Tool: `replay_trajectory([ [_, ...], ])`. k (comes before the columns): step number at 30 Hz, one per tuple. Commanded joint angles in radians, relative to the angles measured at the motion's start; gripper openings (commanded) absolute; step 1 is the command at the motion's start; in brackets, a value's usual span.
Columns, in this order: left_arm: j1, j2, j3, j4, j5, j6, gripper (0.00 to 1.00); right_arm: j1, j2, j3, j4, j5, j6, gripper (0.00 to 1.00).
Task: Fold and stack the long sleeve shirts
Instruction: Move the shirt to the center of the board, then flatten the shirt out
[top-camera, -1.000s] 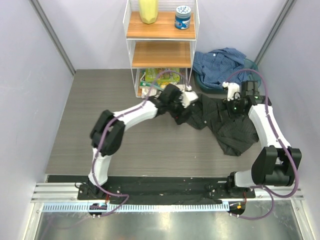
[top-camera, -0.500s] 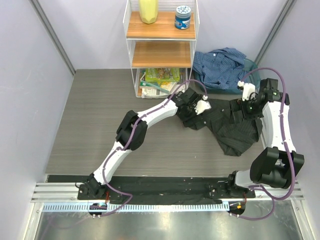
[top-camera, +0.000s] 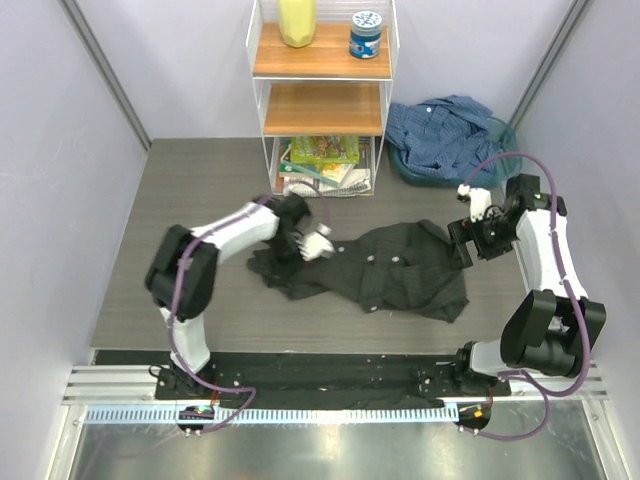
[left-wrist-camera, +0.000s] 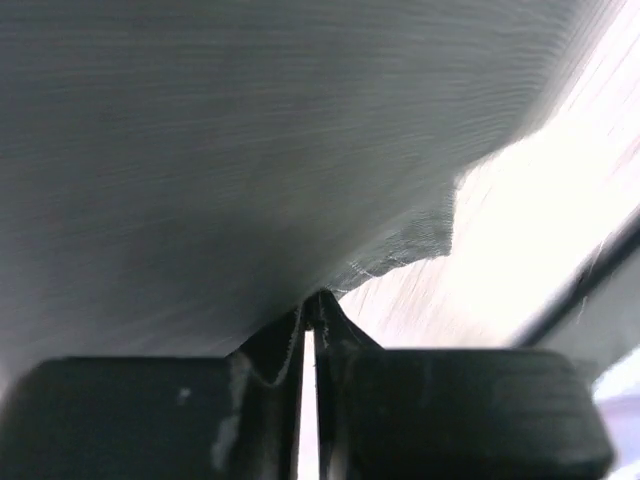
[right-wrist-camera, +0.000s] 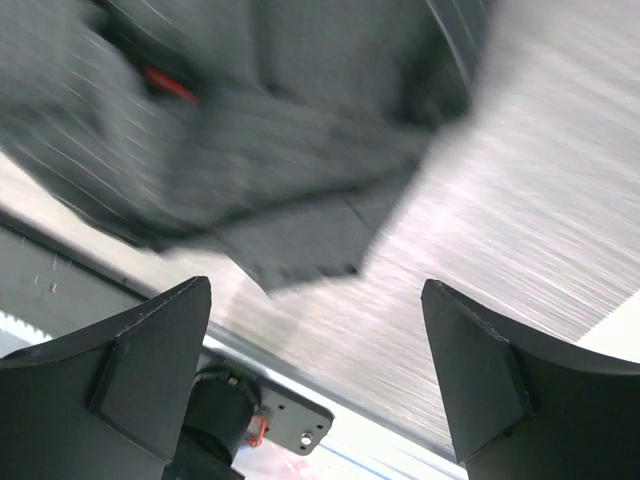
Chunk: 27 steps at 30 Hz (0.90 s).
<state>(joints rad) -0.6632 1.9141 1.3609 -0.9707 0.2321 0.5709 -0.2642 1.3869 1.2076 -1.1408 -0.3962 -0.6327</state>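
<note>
Charcoal-coloured cloth fills about the upper-left half of the left wrist view: it is the charcoal shirt (left-wrist-camera: 220, 150), so close and blurred that only faint pale striping and one ragged edge can be made out. At the bottom of that view the left gripper (left-wrist-camera: 312, 303) has its dark fingers pressed together, with a fold of this cloth pinched at their tips. From above, those tips are hidden under the gripper's own dark body. The right wrist view is smeared by motion, and both of its fingers (right-wrist-camera: 150, 370) are cut off by the lower edge. A small red mark (right-wrist-camera: 168, 85) on the cloth there cannot be identified. The right gripper (right-wrist-camera: 315, 285) has its fingers spread wide with nothing between them, above the shirt's far end, in front of and to the right of the shelf unit (top-camera: 322, 100). The charcoal shirt lies in front of the shelf unit on the grey wood-grain table (top-camera: 190, 190). It is stretched sideways in a long rumpled band, with a few pale buttons showing and its collar hard to pick out. The blue shirt (top-camera: 445, 135) sits in a crumpled heap just to the right of the shelf unit, hiding most of a teal container (top-camera: 506, 133) beneath it.
</note>
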Motion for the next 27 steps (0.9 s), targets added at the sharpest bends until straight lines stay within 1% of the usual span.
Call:
replay_trajectory([
  [1, 0.236, -0.142, 0.003, -0.144, 0.042, 0.183, 0.10, 0.097, -0.041, -0.077, 0.012, -0.049, -0.041, 0.89],
  [2, 0.255, -0.153, 0.009, -0.161, 0.049, 0.188, 0.23, 0.126, -0.048, -0.082, 0.022, -0.062, -0.036, 0.87],
  [3, 0.272, -0.185, 0.010, -0.160, 0.058, 0.190, 0.32, 0.172, -0.055, -0.083, 0.023, -0.079, -0.035, 0.86],
  [5, 0.321, -0.223, 0.003, -0.187, 0.110, 0.221, 0.49, 0.213, -0.103, -0.089, 0.016, -0.113, -0.039, 0.86],
  [7, 0.359, -0.298, -0.025, -0.198, 0.147, 0.236, 0.54, 0.264, -0.146, -0.112, 0.015, -0.132, -0.053, 0.85],
  [8, 0.369, -0.326, -0.037, -0.206, 0.191, 0.239, 0.61, 0.299, -0.181, -0.124, 0.006, -0.128, -0.085, 0.85],
  [9, 0.372, -0.355, -0.052, -0.203, 0.200, 0.238, 0.64, 0.325, -0.201, -0.138, 0.010, -0.115, -0.091, 0.85],
  [10, 0.372, -0.412, -0.072, -0.200, 0.210, 0.236, 0.67, 0.373, -0.218, -0.166, 0.015, -0.109, -0.096, 0.85],
  [11, 0.372, -0.434, -0.098, -0.195, 0.217, 0.230, 0.70, 0.405, -0.236, -0.178, 0.029, -0.102, -0.087, 0.85],
  [12, 0.372, -0.454, -0.111, -0.192, 0.233, 0.227, 0.70, 0.428, -0.244, -0.189, 0.036, -0.098, -0.087, 0.84],
  [13, 0.372, -0.481, -0.120, -0.188, 0.237, 0.219, 0.71, 0.483, -0.250, -0.207, 0.064, -0.075, -0.059, 0.84],
  [15, 0.372, -0.501, -0.141, -0.189, 0.262, 0.196, 0.72, 0.534, -0.258, -0.232, 0.136, -0.066, -0.021, 0.85],
  [16, 0.372, -0.509, -0.146, -0.188, 0.271, 0.187, 0.73, 0.571, -0.253, -0.255, 0.160, -0.037, -0.009, 0.85],
  [17, 0.372, -0.524, -0.154, -0.183, 0.280, 0.178, 0.75, 0.638, -0.247, -0.266, 0.183, -0.017, 0.001, 0.84],
  [19, 0.372, -0.536, -0.175, -0.178, 0.305, 0.149, 0.75, 0.698, -0.223, -0.281, 0.240, 0.006, 0.025, 0.85],
  [21, 0.373, -0.549, -0.195, -0.175, 0.314, 0.124, 0.80, 0.764, -0.189, -0.280, 0.291, 0.014, 0.045, 0.85],
  [23, 0.372, -0.555, -0.206, -0.160, 0.314, 0.103, 0.82, 0.824, -0.158, -0.270, 0.337, 0.049, 0.074, 0.87],
  [24, 0.373, -0.563, -0.215, -0.155, 0.311, 0.093, 0.83, 0.888, -0.143, -0.269, 0.352, 0.068, 0.082, 0.87],
  [26, 0.372, -0.570, -0.220, -0.139, 0.305, 0.064, 0.85, 0.960, -0.092, -0.264, 0.409, 0.111, 0.110, 0.88],
  [27, 0.373, -0.575, -0.221, -0.134, 0.302, 0.054, 0.86, 1.033, -0.079, -0.264, 0.426, 0.164, 0.117, 0.87],
])
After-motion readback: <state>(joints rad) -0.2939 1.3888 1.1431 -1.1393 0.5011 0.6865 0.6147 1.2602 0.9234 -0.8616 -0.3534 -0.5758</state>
